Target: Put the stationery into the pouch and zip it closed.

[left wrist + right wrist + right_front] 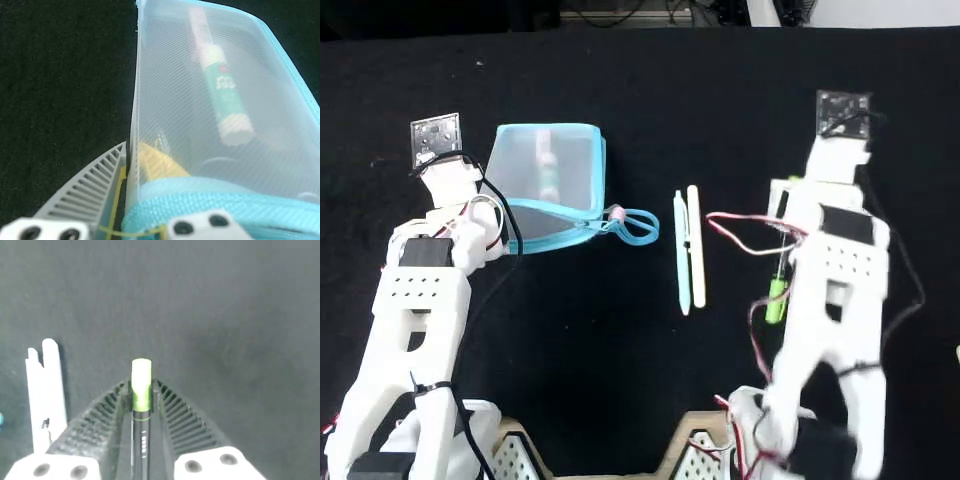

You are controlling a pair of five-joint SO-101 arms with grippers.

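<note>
A translucent pouch (548, 178) with light blue trim lies at the back left, its zip pull loop (635, 225) pointing toward the middle. A glue stick (222, 95) lies inside it. My left gripper (508, 236) is shut on the pouch's near left edge, with one finger (95, 192) outside the mesh and the other inside. In the table's middle a light blue pen (681, 252) and a cream pen (696, 246) lie side by side. My right gripper (141, 385) is shut on a green-capped pen (776, 298), held just above the cloth to the right of those two pens.
Black cloth (650, 380) covers the table. Red and white cables (740, 240) hang off the right arm near the held pen. Open cloth lies between the pouch and the two pens.
</note>
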